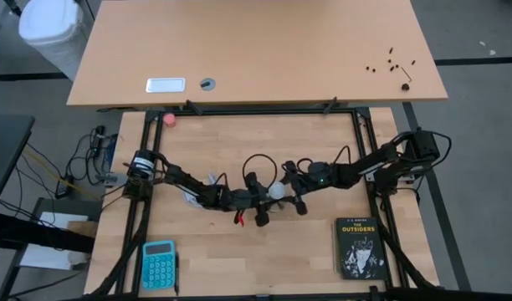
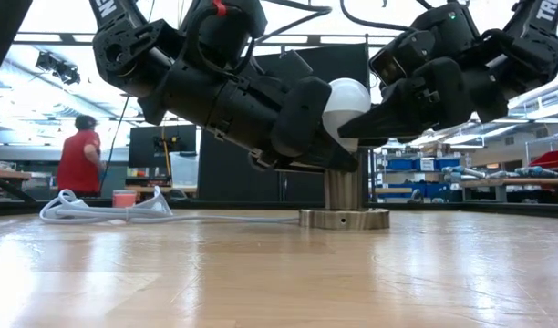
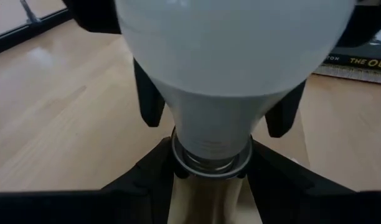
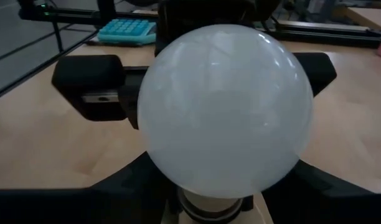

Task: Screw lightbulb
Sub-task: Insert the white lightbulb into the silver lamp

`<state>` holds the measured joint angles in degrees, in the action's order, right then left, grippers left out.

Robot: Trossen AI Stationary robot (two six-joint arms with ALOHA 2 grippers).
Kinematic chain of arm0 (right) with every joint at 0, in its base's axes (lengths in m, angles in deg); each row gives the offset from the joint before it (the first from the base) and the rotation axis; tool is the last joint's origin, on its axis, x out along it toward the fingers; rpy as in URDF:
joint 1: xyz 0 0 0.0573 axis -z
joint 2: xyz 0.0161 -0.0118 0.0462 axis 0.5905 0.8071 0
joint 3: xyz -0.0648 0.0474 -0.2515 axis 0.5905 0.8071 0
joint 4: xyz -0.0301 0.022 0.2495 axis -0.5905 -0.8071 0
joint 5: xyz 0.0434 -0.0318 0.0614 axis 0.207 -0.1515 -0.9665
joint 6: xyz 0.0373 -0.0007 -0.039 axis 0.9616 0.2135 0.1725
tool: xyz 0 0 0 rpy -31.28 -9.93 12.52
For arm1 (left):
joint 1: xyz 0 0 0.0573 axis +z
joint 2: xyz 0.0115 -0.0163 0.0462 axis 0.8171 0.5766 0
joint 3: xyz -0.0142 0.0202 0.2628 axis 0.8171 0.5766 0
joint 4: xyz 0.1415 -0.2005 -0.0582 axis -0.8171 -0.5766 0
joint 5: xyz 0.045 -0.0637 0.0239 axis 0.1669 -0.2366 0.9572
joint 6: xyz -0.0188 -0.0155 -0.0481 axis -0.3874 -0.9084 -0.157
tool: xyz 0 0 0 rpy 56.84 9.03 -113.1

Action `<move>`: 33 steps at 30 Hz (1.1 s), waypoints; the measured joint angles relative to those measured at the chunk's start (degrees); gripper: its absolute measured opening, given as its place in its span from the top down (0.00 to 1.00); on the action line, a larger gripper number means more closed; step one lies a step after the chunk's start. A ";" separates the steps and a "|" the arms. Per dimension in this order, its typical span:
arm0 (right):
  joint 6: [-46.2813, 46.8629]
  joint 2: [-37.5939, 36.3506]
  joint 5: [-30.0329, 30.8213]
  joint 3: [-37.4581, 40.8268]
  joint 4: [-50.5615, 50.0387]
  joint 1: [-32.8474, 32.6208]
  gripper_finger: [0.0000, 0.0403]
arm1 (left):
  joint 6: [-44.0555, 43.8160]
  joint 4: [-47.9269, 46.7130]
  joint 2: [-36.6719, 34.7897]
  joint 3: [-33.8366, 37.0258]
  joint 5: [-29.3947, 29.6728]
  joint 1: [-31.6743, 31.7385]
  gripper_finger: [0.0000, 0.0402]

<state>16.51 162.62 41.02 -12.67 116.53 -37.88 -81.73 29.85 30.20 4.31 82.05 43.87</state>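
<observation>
The white lightbulb [image 2: 346, 102] stands upright in the metal socket [image 2: 343, 193], whose round base rests flat on the wooden table. My left gripper [image 1: 264, 201] comes in from the table's left and is shut on the socket just under the bulb. From the right, my right gripper [image 1: 289, 194] is shut on the bulb. In the left wrist view the bulb's neck [image 3: 210, 134] sits in the socket's metal collar [image 3: 210, 163]. My left gripper pinches the socket's top, at its metal collar [image 3: 189, 167], between its two fingers. They come nearly level from the table's left. The socket stands upright on its base. My right gripper pinches the bulb's tapering sides [image 3: 172, 93] between its two fingers [image 3: 150, 102]. They come nearly level from the table's right. The bulb stands upright in the socket.
A white cord [image 2: 106, 210] runs from the socket along the table to the left. A black book [image 1: 359, 247] lies near the right, a blue calculator [image 1: 158, 263] near the left, a pink cylinder [image 1: 170, 119] at the far left. A person [image 2: 78, 159] stands in the room behind.
</observation>
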 joint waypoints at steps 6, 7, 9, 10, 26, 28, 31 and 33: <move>2.63 0.04 4.67 -0.07 -2.02 -1.49 0.43 | -1.96 -0.05 0.04 0.02 2.75 0.02 0.56; 3.17 0.04 5.46 -0.07 -1.71 -1.78 0.43 | -2.37 -0.07 0.04 0.00 2.99 0.02 0.56; 4.22 0.04 7.11 -0.07 -1.73 -2.51 0.43 | -3.41 -0.09 0.04 0.02 4.12 0.02 0.56; 5.01 0.04 7.92 -0.07 -1.74 -2.85 0.43 | -3.89 -0.07 0.04 0.02 4.22 0.02 0.56; 22.14 0.46 25.50 -4.19 -9.46 -7.97 0.43 | -7.41 -2.43 0.11 -1.64 8.38 -0.09 0.56; 22.96 0.48 29.30 -4.90 -10.59 -9.10 0.43 | -7.80 -2.21 0.09 -1.79 8.56 -0.08 0.56; 23.64 0.55 34.38 -4.90 -10.61 -10.60 0.43 | -7.93 -2.05 0.09 -1.90 9.14 -0.09 0.56; 23.93 0.55 34.99 -4.90 -10.62 -11.01 0.43 | -7.97 -2.12 0.09 -1.90 9.75 -0.09 0.56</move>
<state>40.45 163.17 76.01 -17.56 105.91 -48.89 -89.69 27.73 30.28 2.41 91.80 43.79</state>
